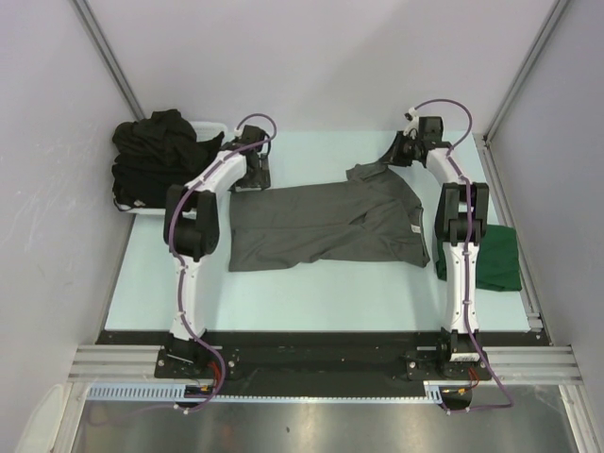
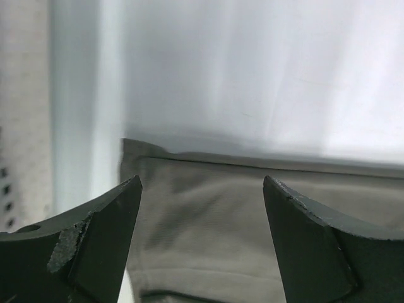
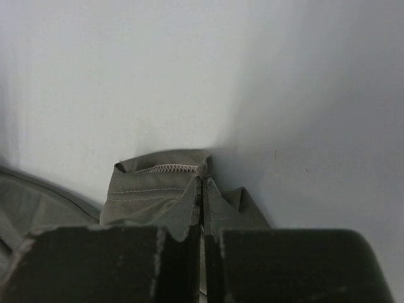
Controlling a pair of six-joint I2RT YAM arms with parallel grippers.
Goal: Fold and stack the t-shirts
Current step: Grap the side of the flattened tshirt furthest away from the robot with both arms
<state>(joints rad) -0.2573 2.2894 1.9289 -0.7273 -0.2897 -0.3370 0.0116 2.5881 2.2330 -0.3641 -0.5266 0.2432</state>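
Observation:
A charcoal grey t-shirt (image 1: 321,225) lies spread across the middle of the table, with its white neck label (image 1: 416,226) toward the right. My left gripper (image 1: 257,176) hovers open over the shirt's far left corner; in the left wrist view its open jaws (image 2: 202,183) frame the grey cloth (image 2: 202,227) and its hem edge. My right gripper (image 1: 398,151) is shut on a pinched fold of the grey shirt's sleeve (image 3: 151,183) at the far right, and the fabric rises from the table to the gripper (image 3: 203,180). A folded dark green t-shirt (image 1: 497,257) lies at the right edge.
A white basket (image 1: 215,125) at the far left holds a heap of black t-shirts (image 1: 156,159). The pale table (image 1: 311,293) is walled on the left, right and far sides. The right arm (image 1: 460,245) partly covers the green shirt.

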